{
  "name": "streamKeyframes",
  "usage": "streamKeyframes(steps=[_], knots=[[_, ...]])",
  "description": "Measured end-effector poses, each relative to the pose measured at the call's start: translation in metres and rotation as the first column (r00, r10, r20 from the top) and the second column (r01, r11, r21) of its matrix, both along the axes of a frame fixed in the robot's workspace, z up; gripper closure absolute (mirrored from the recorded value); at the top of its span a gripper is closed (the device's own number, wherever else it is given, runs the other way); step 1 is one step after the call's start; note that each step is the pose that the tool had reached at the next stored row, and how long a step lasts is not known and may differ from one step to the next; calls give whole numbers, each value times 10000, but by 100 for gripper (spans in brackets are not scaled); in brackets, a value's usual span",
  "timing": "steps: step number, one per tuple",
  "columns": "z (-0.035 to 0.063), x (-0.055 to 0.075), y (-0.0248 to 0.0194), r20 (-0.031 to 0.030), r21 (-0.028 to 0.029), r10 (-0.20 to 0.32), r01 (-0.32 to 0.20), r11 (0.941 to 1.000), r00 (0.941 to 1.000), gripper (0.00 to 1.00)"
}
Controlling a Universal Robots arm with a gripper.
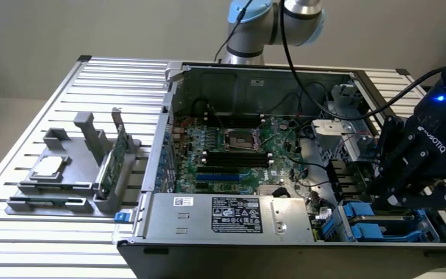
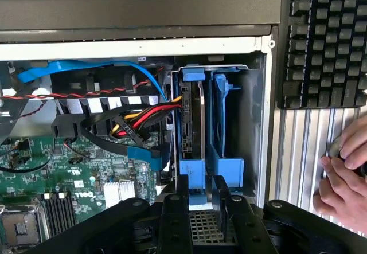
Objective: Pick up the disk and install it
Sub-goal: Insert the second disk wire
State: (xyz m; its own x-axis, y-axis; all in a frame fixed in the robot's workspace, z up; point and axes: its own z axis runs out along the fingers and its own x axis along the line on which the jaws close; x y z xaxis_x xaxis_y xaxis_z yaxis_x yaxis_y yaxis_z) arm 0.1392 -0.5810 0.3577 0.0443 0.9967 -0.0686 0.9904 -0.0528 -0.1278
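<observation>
Our gripper hung over the drive bay at the front corner of the open computer case, on the exterior view's right. Its two black fingers stood apart, a gap showing between them, with nothing pinched; their tips lay just beside the near end of the blue carrier.

The disk sat straight ahead of the fingers, standing on edge in its slot in the bay, with the blue frame around it and its dark flank showing. Its long axis ran directly away from the gripper, in line with the gap between the fingers. A second blue carrier stood just beside it, empty as far as we could tell.

We judged the disk already seated, or nearly so, with the bundle of coloured cables reaching its side. A person's hand rested outside the case, beside a keyboard.
</observation>
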Motion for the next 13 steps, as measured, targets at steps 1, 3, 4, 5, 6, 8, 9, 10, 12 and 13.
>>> streamKeyframes(steps=[1, 3, 4, 5, 6, 8, 9, 10, 12, 13], knots=[[0, 0, 1, 0, 1, 0, 0, 10000, 10000, 69], [0, 0, 12, 0, -1, 0, 0, 10000, 10000, 69], [1, 0, 32, -1, -2, 0, 0, 10000, 10000, 69], [1, -1, 59, 0, -1, -1, 1, 10000, 10000, 69], [3, -1, 87, 0, 0, -1, 1, 10000, 10000, 69], [29, 0, 138, 0, -28, 0, 0, 10000, 10000, 69], [51, 0, 161, 0, -67, 0, 0, 10000, 10000, 69], [79, 0, 183, 0, -110, 0, 0, 9999, 10000, 69], [146, 0, 226, 0, -221, 1, -1, 9998, 10000, 69], [174, 0, 245, 0, -280, 0, 0, 9996, 10000, 69]])
